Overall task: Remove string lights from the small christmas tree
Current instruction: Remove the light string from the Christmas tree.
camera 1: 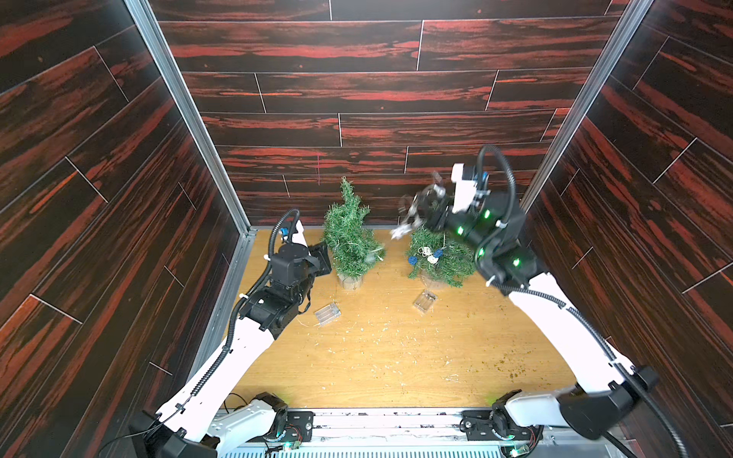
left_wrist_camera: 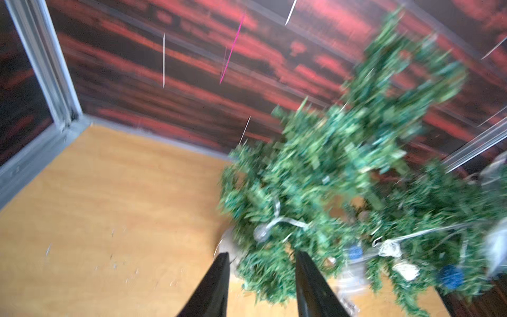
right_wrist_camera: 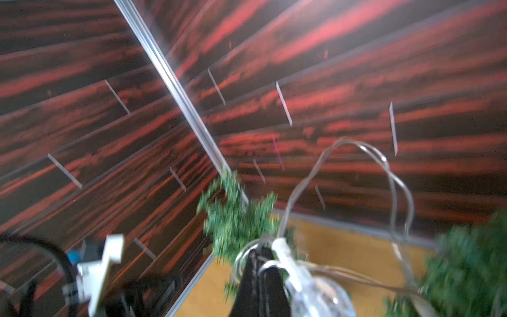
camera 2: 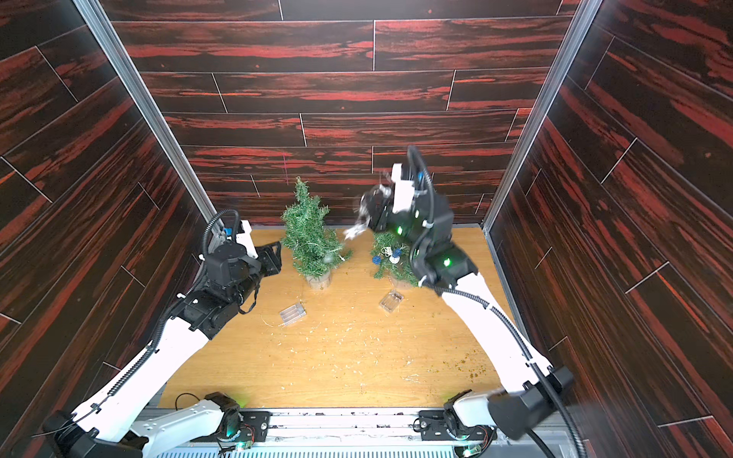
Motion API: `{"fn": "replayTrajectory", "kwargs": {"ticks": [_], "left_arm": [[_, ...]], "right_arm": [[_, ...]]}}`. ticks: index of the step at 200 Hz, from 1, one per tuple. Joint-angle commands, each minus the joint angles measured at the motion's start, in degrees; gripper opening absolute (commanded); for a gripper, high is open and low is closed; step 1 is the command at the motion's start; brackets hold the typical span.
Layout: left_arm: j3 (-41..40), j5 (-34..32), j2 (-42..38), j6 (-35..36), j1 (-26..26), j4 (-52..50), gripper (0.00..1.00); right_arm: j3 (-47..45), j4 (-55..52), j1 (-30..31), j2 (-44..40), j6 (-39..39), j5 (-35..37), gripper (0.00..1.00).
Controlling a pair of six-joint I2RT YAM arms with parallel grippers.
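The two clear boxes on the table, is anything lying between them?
No, just bare wooden table between the left clear box and the right clear box, with pale crumbs nearby. Both top views show it.

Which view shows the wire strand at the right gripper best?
The right wrist view: the wire strand loops up large from the shut right gripper. Both top views show only a blurred pale streak; the left wrist view shows nothing clear of it.

Dark wood-grain walls (camera 1: 357, 91) streaked with red close in three sides, joined at the corners by silvery metal posts (camera 1: 190, 115). The pale wooden tabletop (camera 1: 396, 368) is strewn with small crumbs (camera 1: 380, 337).
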Motion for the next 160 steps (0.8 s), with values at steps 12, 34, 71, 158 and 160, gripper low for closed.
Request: {"fn": "replayTrajectory", "kwargs": {"ticks": [12,34,71,158,160], "left_arm": [[0.0,2.3,-0.9,-1.4,2.1,0.7,0.42],[1.3,3.2,0.2,-0.5,3.4,-0.3,0.42],[0.8,4.0,1.0,-1.0,4.1,1.3,0.41],[19.3,19.8,12.3,6.1,15.2,3.4,0.54],[20.2,20.3,12.9,6.4,15.5,3.4,0.54]], "right_arm": [[10.6,-5.8,-2.7,7.6,-2.7,-3.0,0.0],[16.5,-6.3,-2.9,10.8,-3.9,-4.3,0.0],[25.4,-4.1,-3.3,18.0,-4.1,-3.7,0.0],[44.1,18.0,-4.0,41.9,9.2,-3.0,0.0],[44.7,18.3,-4.0,42.6,9.6,-2.9,0.0]]}}
